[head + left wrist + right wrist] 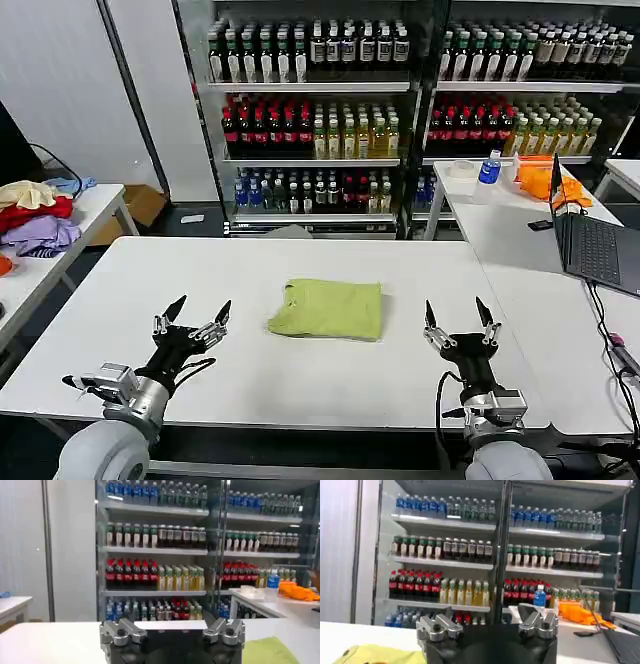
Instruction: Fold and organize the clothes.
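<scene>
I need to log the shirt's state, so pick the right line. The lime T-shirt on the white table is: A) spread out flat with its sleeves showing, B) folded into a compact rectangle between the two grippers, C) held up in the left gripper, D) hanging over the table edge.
B: the T-shirt lies folded on the table, with the open left gripper and open right gripper on either side, not touching it.

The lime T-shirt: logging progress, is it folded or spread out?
Folded. The lime T-shirt lies as a compact rectangle on the white table, no sleeves showing.
</scene>
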`<action>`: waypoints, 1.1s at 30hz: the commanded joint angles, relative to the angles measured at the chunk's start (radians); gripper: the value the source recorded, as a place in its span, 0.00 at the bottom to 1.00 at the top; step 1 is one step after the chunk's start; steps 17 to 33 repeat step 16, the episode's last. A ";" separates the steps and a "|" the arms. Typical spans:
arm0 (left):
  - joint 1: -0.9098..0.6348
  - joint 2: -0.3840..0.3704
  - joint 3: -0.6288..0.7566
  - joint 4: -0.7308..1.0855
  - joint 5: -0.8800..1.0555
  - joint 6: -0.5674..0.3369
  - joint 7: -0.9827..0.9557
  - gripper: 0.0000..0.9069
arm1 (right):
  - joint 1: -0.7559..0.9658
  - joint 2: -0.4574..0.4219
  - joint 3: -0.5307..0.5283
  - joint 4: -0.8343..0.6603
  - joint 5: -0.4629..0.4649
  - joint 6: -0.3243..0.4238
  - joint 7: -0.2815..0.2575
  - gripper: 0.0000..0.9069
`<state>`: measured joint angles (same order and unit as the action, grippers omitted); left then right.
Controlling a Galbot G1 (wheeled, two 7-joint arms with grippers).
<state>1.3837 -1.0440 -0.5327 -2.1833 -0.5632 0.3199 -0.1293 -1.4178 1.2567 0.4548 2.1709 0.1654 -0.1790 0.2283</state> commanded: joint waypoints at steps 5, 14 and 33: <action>0.055 0.012 -0.045 -0.035 0.003 -0.011 0.000 1.00 | -0.052 0.011 0.025 0.047 -0.037 0.026 -0.004 1.00; 0.053 0.007 -0.032 -0.035 0.009 -0.016 0.000 1.00 | -0.059 0.010 0.041 0.056 -0.011 0.019 -0.022 1.00; 0.053 0.009 -0.032 -0.033 0.009 -0.022 -0.001 1.00 | -0.059 0.011 0.042 0.057 0.004 0.016 -0.031 1.00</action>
